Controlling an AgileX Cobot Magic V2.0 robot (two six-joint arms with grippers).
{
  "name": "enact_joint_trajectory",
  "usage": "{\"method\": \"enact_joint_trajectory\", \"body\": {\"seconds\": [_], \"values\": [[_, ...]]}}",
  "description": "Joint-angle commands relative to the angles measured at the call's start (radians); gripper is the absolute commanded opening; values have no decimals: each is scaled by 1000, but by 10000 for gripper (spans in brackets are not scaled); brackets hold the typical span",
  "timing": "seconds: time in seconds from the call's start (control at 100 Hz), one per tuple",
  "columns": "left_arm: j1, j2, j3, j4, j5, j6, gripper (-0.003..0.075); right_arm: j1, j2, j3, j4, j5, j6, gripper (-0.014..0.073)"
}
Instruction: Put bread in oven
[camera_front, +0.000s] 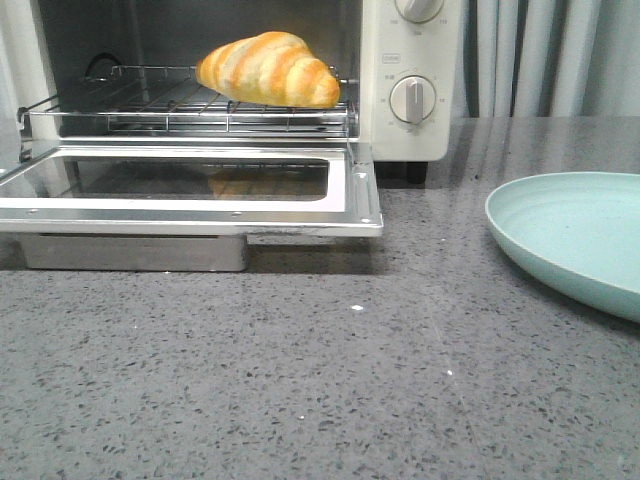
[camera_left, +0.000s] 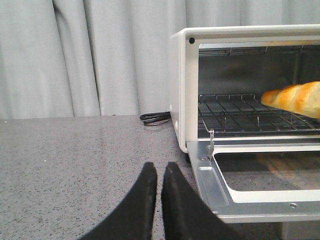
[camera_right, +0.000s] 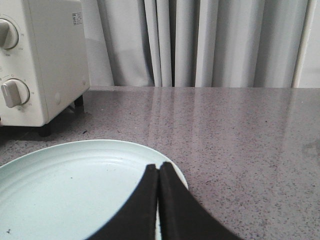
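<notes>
The bread (camera_front: 268, 70), a golden-orange striped croissant roll, lies on the wire rack (camera_front: 150, 105) inside the cream-white oven (camera_front: 410, 80). The oven's glass door (camera_front: 190, 188) hangs open, flat toward me. The bread's end also shows in the left wrist view (camera_left: 297, 98). My left gripper (camera_left: 159, 172) is shut and empty over the counter, to the left of the oven door. My right gripper (camera_right: 158, 170) is shut and empty above the rim of a pale green plate (camera_right: 60, 190). Neither gripper shows in the front view.
The empty pale green plate (camera_front: 575, 235) sits on the grey speckled counter to the right of the oven. A black power cord (camera_left: 155, 117) lies behind the oven's left side. Grey curtains hang behind the counter.
</notes>
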Motion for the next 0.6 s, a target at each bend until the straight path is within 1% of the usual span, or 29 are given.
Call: {"method": "enact_joint_trajectory", "body": {"seconds": [0.0,0.14,0.28,0.59], "values": [[4,-31,22,-27,-83,-12,-20,-7,-19,9,0,-85,1,-44],[4,-31,22,-29,-83,-12,-20,-7,-19,9,0,-85,1,-44],[4,-31,22,-66,-83,-12,-20,-7,-19,9,0,-85,1,-44],[4,-31,22,-67,-73,-12,-20,-7,-19,9,0,-85,1,-44]]}}
